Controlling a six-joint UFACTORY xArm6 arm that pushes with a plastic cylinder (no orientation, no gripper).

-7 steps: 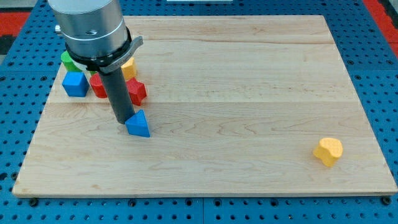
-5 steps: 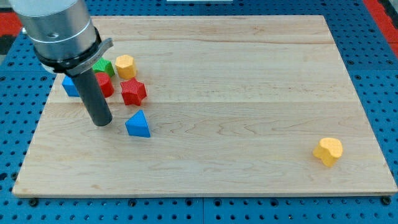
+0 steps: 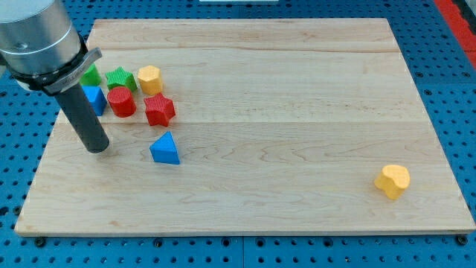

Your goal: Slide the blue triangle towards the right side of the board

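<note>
No pincer here: the arm ends in a plain rod, and my tip (image 3: 97,148) rests on the bench (image 3: 282,97), touching nothing, with a gap to the blue triangle (image 3: 165,148) on its right. The triangle lies just below the red star (image 3: 159,110).

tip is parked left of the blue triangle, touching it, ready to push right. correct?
Not quite. My tip is to the view's left of the blue triangle, but it is not touching it: the camera view shows a clear strip of bare board between them. The side is right for a push towards the view's right.
</note>
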